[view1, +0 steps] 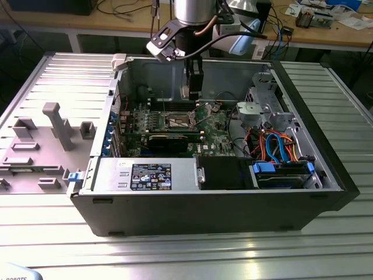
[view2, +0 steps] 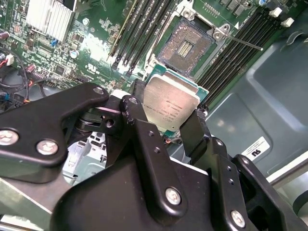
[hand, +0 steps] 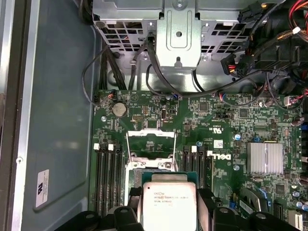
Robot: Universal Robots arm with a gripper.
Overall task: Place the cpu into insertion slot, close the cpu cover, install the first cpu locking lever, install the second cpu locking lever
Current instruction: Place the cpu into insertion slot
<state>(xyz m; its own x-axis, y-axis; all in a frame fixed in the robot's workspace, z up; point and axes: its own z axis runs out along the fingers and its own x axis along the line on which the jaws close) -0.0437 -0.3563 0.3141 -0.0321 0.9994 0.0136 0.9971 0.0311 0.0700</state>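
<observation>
Second wrist view: one cpu [view2: 172,103]

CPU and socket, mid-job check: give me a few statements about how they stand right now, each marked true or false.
The jaws are shut on the cpu, gripping opposite edges. True.
The cpu sits in the insertion slot. False: the slot is bare, and the cpu is held clear of it.
The cpu cover is closed over the slot. False: it stands raised.
Memory slots run along both sides of the insertion slot. True.
</observation>
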